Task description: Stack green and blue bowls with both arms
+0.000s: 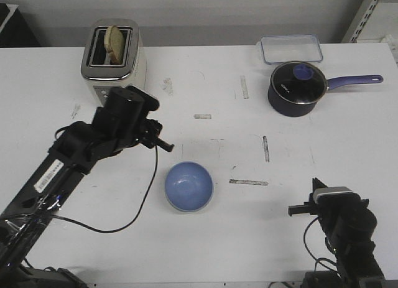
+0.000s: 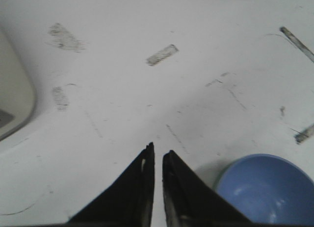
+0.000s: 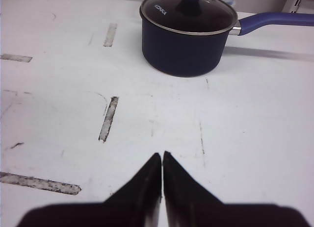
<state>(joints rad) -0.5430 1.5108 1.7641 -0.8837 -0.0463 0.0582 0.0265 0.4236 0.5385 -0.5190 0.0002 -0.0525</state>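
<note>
The blue bowl [image 1: 188, 186] sits upright on the white table [image 1: 249, 238], near the front middle. It also shows in the left wrist view [image 2: 267, 190]. A thin pale green edge [image 2: 219, 181] shows along its rim, so the green bowl seems to lie under it, mostly hidden. My left gripper [image 1: 168, 147] hovers just behind and left of the bowls, fingers nearly together and empty [image 2: 158, 151]. My right gripper [image 1: 292, 208] is low at the front right, apart from the bowls, shut and empty [image 3: 162, 156].
A toaster [image 1: 115, 55] with bread stands at the back left. A dark saucepan [image 1: 297, 86] with a purple handle and a clear lidded box [image 1: 291, 48] are at the back right. Tape marks [image 1: 249, 182] lie on the table.
</note>
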